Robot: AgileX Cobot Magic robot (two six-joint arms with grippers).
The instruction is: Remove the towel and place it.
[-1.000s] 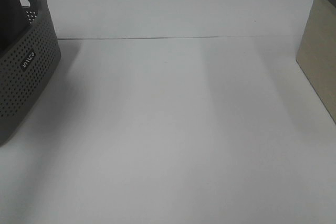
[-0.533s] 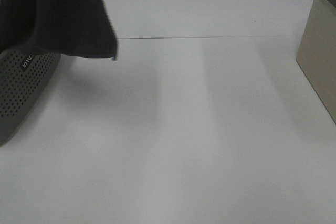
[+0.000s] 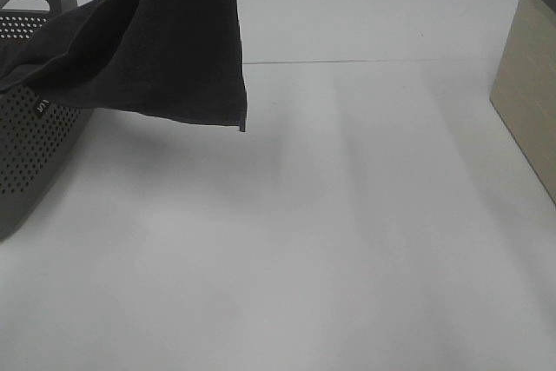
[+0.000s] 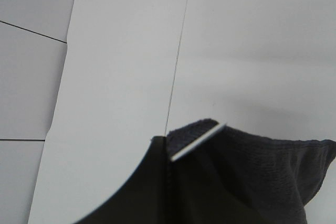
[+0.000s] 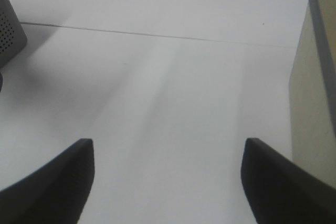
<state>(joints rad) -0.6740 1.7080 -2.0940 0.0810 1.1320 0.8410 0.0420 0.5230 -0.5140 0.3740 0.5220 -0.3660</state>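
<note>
1. Nearest: noted right gripper (image 5: pixel 168 148) with fingers spread wide, nothing between them, high over the bare white table (image 3: pixel 330 284).
2. Mid-table, left: found the towel (image 3: pixel 174 41) hanging in air from above the exterior view. Free corner dangling clear of the table, near the grey basket (image 3: pixel 30 154); other end lying over the basket rim.
3. Up at the left gripper (image 4: pixel 169 151): read as clamped together on a towel edge beside the white tag (image 4: pixel 197 141). Fingers hard to separate from the dark cloth in the wrist view, so depth of grip uncertain.
4. Farther right: beige box (image 3: pixel 526 84), well apart from the towel.
5. Risk: dragging or tipping the basket, if carried sideways with the trailing end on the rim. Cause: too little lift.
6. Risk: slipping out and landing in a heap. Cause: a shallow edge pinch bearing the whole weight.
7. Counted: one towel, one tag, one basket, one box, two grippers.
</note>
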